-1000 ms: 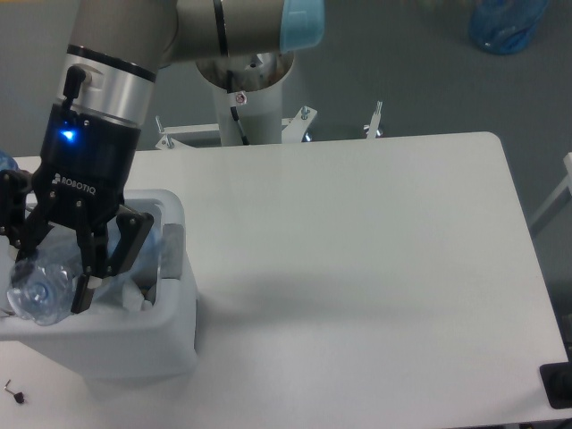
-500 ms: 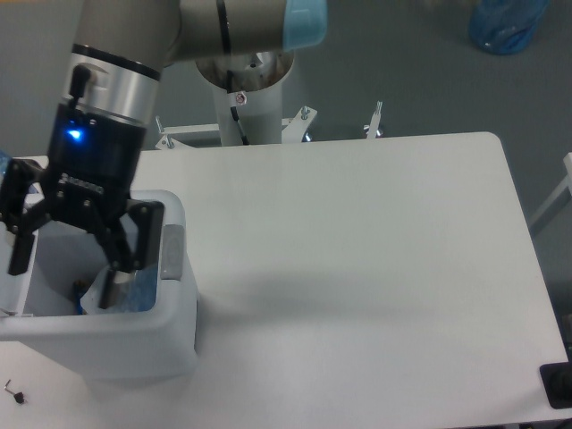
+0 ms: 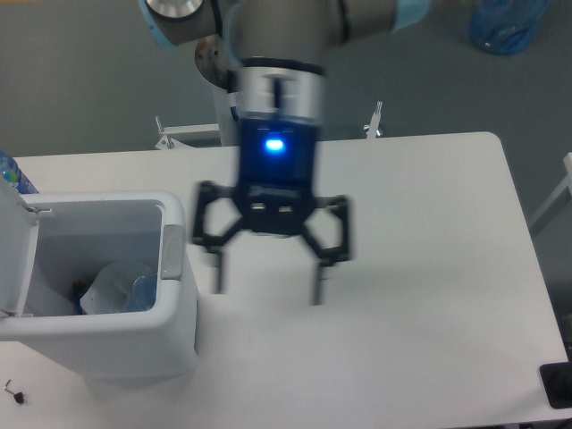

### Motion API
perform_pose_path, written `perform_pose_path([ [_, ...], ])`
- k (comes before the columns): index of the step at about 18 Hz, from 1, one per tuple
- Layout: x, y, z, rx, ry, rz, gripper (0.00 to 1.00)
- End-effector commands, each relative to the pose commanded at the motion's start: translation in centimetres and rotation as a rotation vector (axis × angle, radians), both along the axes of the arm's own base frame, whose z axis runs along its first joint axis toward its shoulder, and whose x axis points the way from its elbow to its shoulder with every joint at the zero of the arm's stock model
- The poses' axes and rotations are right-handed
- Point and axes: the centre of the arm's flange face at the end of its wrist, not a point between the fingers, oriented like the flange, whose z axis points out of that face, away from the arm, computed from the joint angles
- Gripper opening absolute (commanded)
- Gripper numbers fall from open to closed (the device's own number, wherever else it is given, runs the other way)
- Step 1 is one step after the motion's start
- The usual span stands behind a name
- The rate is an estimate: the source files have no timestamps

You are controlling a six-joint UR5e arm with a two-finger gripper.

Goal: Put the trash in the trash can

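Observation:
The white trash can stands at the table's left edge with its lid swung open to the left. Inside it lies the crushed clear plastic bottle, one piece of the trash; the wrapper cannot be made out. My gripper hangs over the table to the right of the can, blurred by motion. Its two black fingers are spread wide apart and hold nothing.
The white table stretches to the right of the can. A blue bottle top peeks out behind the lid at the far left. A small dark object lies on the table at the lower left.
The bottle dropped out of my gripper into the can. The gripper opened, left the can and swung right, over the middle of the table.

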Motion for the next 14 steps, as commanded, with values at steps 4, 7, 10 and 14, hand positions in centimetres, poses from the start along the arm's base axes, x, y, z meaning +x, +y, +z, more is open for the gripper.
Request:
perform_pose_path([
  [4,-2.0,-2.5,0.1,-0.114,0.103,0.059,1.0],
  [7,-2.6,-3.6,-0.4,-0.253,0.167,0.007,1.0],
  [10,-2.8,-4.3,-0.8,-0.349,0.188,-0.008,1.0],
  [14,-3.0,-4.6,-1.0,-0.369,0.195,-0.008,1.0],
])
